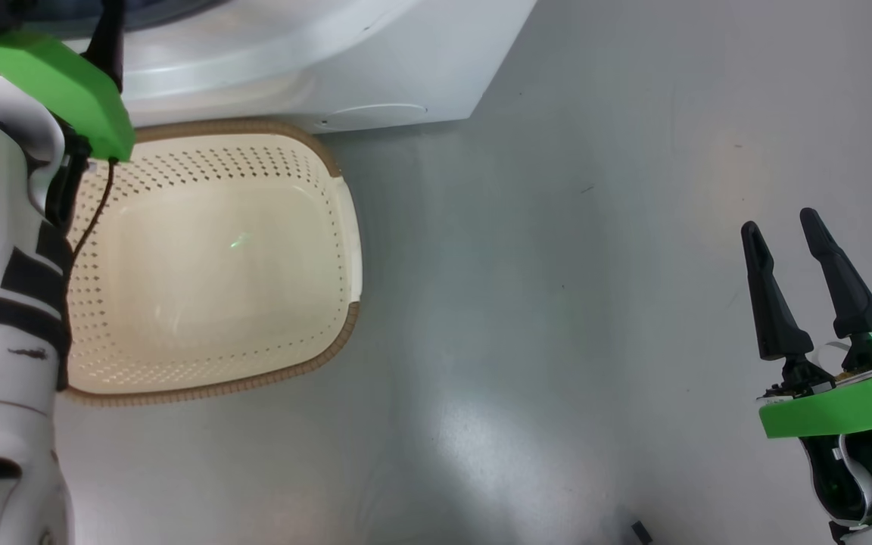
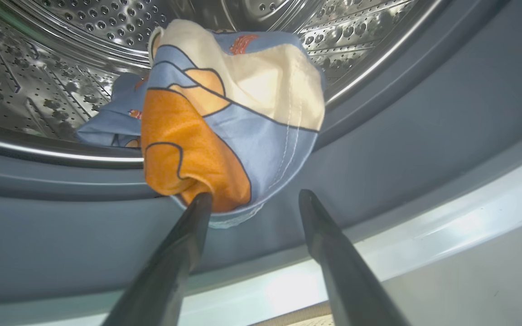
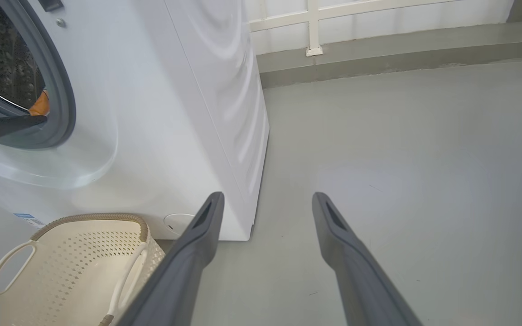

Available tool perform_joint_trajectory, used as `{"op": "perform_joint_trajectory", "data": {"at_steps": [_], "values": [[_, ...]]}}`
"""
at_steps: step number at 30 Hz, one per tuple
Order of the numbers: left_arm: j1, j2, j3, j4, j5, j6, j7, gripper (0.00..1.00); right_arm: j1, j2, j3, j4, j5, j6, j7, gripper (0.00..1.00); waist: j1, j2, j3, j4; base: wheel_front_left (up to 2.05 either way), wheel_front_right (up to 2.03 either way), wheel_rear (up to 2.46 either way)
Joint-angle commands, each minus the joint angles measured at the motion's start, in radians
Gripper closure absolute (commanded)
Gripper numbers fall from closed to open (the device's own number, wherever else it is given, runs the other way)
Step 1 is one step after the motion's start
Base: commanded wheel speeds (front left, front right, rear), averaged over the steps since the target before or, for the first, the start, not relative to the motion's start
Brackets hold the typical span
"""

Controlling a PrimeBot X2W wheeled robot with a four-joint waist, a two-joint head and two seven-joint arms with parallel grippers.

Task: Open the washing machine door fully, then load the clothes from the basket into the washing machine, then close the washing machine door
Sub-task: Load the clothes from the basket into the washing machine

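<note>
The left pincer [image 2: 255, 195] sits low at the mouth of the washing machine [image 3: 188, 113], its two fingers spread apart and clamped on nothing. The orange fold of the clothes [image 2: 224, 131] rests against the tip of one finger [image 2: 184, 244], but the other finger stands clear of it, so this reads as a touch, not a grip. The clothes lie partly inside the machine's steel drum [image 2: 61, 31] and partly slumped outward over its grey-blue seal [image 2: 401, 136], a bundle hanging over the lip towards the pincer. That placement makes sense if the arm reaches only as far as the mouth to let a bundle go, since the fingers point forward and slightly down into the machine so fabric can be fed over the lip. The basket [image 1: 201, 163] stands on the floor [image 3: 401, 158] right at the foot of the machine's front, below the mouth, which keeps each lift short. Nothing lies in it, so loading looks all but finished. The right pincer [image 1: 780, 222] hangs over bare floor well off past the machine's side corner, fingers apart and holding nothing, probably parked there to stay out of the left arm's way. What I judge is left is to nudge the overhanging fold deeper into the machine so the washing machine door cannot trap it, then swing that door shut.
</note>
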Motion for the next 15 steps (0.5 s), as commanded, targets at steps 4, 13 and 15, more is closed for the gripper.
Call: {"op": "perform_joint_trajectory", "data": {"at_steps": [4,13,15], "values": [[-0.042,0.055,-0.001,0.031,0.01,0.012,-0.027,0.0,-0.003,-0.007,0.018,-0.02,0.003,0.003,-0.005,0.0,-0.0001,0.0,0.007,-0.009,0.0,0.0,0.0],[-0.09,0.078,-0.035,0.119,0.03,0.037,-0.059,0.62,-0.013,0.003,0.024,-0.019,0.005,0.003,-0.005,0.0,-0.0001,0.0,0.015,-0.031,0.0,0.0,0.0],[-0.1,0.083,-0.042,0.132,0.033,0.04,-0.064,0.7,-0.014,0.005,0.025,-0.019,0.005,0.003,-0.005,0.0,-0.0001,0.0,0.017,-0.035,0.0,0.0,0.0]]}}
